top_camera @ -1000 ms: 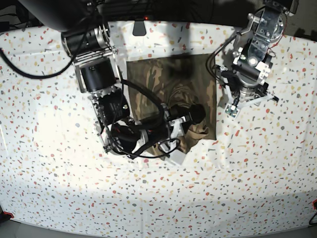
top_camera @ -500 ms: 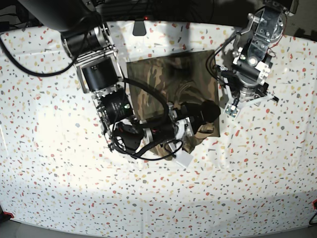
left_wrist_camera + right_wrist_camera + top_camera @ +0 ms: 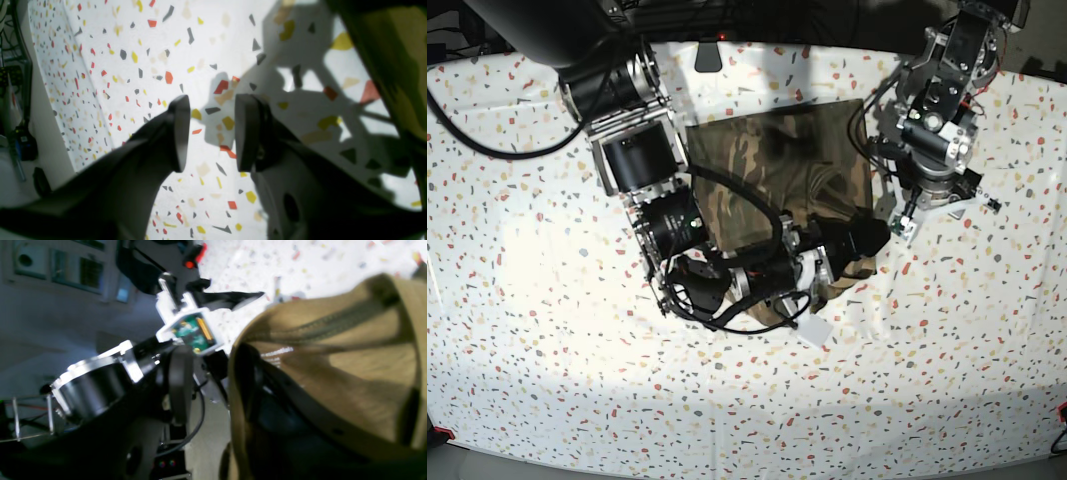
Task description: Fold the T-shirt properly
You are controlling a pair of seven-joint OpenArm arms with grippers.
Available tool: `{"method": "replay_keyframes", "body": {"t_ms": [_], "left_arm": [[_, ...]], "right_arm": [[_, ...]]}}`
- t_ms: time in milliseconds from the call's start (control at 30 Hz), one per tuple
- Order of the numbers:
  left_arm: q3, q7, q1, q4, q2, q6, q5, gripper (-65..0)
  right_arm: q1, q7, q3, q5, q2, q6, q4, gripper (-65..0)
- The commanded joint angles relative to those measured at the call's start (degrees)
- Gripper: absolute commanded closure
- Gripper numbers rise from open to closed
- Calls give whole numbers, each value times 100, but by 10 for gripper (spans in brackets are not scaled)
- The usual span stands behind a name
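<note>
Where the camouflage T-shirt (image 3: 772, 165) lies on the speckled tablecloth (image 3: 547, 380), it forms a roughly folded rectangle near the far middle of the table, its near right corner bunched and rumpled under the right arm.

Right arm (on the left of the base view): it reaches across the shirt from the left, and the right gripper (image 3: 879, 240) sits at the shirt's rumpled right edge. From the right wrist view, the right gripper (image 3: 210, 386) has its two dark fingers (image 3: 178, 383) standing apart with a clear gap between them; olive-tan cloth of the T-shirt (image 3: 350, 373) is draped over one finger, and nothing is pinched in the gap. Whether that cloth hangs caught on the finger or merely lies against it cannot be told.

Left arm (on the right of the base view): it stands beside the shirt's right edge, and its gripper can be made out there. From the left wrist view, the left gripper (image 3: 210, 133) hangs above bare tablecloth (image 3: 133, 50), jaws parted, nothing between them; a strip of the T-shirt (image 3: 397, 66) shows at the right edge, apart from the fingers.
</note>
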Motion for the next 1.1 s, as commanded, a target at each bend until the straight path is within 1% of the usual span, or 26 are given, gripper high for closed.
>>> {"method": "replay_keyframes", "body": {"t_ms": [0, 133, 267, 367, 433, 500, 567, 633, 700, 767, 833, 900, 967, 1033, 1067], "left_arm": [[-22, -118, -83, 98, -20, 48, 70, -220], [-22, -118, -94, 98, -20, 48, 72, -220], [-22, -162, -98, 98, -20, 46, 72, -220], [-22, -162, -96, 98, -20, 48, 74, -220], [-22, -162, -98, 98, -20, 48, 111, -220], [-22, -160, -96, 98, -20, 70, 341, -220], [-22, -157, -98, 98, -20, 358, 614, -220], [-22, -155, -98, 98, -22, 614, 903, -220], [-22, -153, -96, 98, -22, 723, 1069, -220], [-22, -160, -96, 98, -59, 743, 1174, -220], [-22, -157, -96, 98, -140, 918, 1445, -220], [-24, -160, -98, 98, -286, 1220, 1867, -220], [-24, -170, -103, 98, -503, 1449, 2109, -220], [-24, -221, -133, 98, -767, 1530, 2033, -220], [-24, -240, -175, 98, -907, 1526, 1808, -220]], "right_arm": [[140, 35, 0, -22, -55, 28, 101, -234], [90, 35, -109, -192, -57, 28, 101, -234], [92, 35, -391, -839, -59, 28, 101, -234], [92, 39, -804, -1394, -59, 28, 101, -234], [92, 42, -1132, -1639, -59, 28, 101, -234], [92, 55, -1440, -1832, -57, 28, 101, -234], [92, 142, -1652, -1917, -57, 28, 101, -234], [94, 216, -1711, -1915, -59, 28, 103, -234], [105, 223, -1683, -1915, -57, 28, 103, -234], [125, 223, -1635, -1915, -57, 28, 107, -234], [144, 225, -1589, -1915, -57, 28, 173, -234], [164, 221, -1563, -1917, -55, 28, 328, -234], [170, 219, -1563, -1917, -55, 28, 540, -234], [170, 219, -1563, -1921, -55, 28, 769, -234], [170, 227, -1563, -1965, -57, 28, 890, -234]]}}
